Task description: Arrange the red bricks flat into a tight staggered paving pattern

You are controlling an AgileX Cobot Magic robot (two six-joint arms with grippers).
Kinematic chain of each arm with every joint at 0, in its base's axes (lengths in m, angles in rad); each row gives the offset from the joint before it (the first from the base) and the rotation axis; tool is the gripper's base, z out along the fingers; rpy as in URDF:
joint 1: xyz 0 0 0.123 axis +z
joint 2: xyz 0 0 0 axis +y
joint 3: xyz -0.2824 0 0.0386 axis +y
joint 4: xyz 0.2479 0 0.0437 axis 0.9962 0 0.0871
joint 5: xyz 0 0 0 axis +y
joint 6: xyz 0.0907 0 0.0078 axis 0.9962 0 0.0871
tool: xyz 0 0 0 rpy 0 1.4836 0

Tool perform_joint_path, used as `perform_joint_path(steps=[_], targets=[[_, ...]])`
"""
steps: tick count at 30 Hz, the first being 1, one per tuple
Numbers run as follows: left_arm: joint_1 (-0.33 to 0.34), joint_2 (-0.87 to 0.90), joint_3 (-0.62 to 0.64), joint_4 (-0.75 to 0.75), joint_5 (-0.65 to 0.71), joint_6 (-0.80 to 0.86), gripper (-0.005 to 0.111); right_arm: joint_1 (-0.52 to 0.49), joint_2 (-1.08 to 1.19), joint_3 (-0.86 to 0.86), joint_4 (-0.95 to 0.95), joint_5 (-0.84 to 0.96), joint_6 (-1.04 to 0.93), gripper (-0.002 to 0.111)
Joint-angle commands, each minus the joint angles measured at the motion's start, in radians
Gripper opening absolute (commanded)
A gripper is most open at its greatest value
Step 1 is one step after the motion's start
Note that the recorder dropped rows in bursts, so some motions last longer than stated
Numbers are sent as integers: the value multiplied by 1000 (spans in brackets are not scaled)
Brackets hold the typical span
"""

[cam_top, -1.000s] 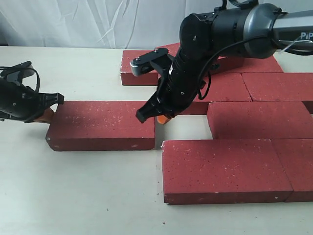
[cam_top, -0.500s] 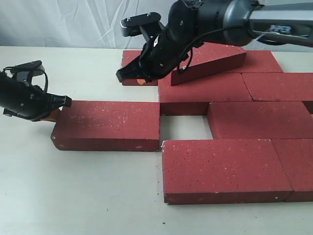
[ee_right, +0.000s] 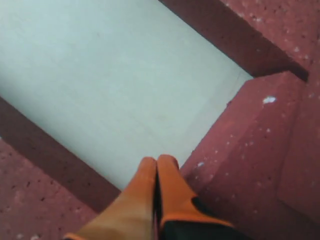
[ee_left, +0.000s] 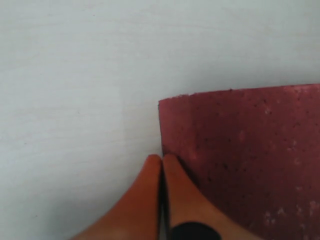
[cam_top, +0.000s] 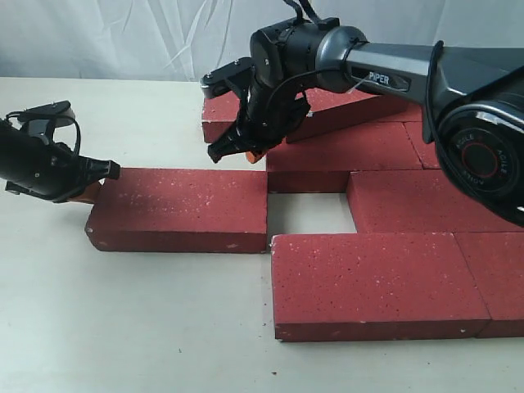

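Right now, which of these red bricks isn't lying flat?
The back-row brick just under the right arm: it sits tilted, while all the others lie flat.

Both arms are mostly matte black, the left arm (cam_top: 33,164) plain and bulky, while the right arm (cam_top: 409,65) has a gunmetal-grey tube with white PIPER lettering (cam_top: 377,79) and thin black cables (cam_top: 295,8) looping off the top. There's also a fat round joint housing (cam_top: 483,155) with a red ring and tiny white text, plus a pale grey block (cam_top: 225,78) near the wrist. The left gripper (ee_left: 161,159) and right gripper (ee_right: 157,161) both have bright orange fingers tapering to rounded tips, black at the base.
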Motion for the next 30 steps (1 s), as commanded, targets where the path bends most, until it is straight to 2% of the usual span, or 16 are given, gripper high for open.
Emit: perform_joint_path(steps=[1, 8, 19, 30], targets=[[-13, 3, -3, -10, 22, 3, 0, -5, -4, -9, 0, 53, 3, -1], [-13, 3, -3, 21, 88, 3, 0, -5, -4, -9, 29, 103, -6, -1], [7, -35, -3, 67, 80, -15, 0, -5, -4, -9, 128, 154, -8, -1], [8, -35, -3, 62, 74, -15, 0, -5, -39, -9, 76, 153, -8, -1]])
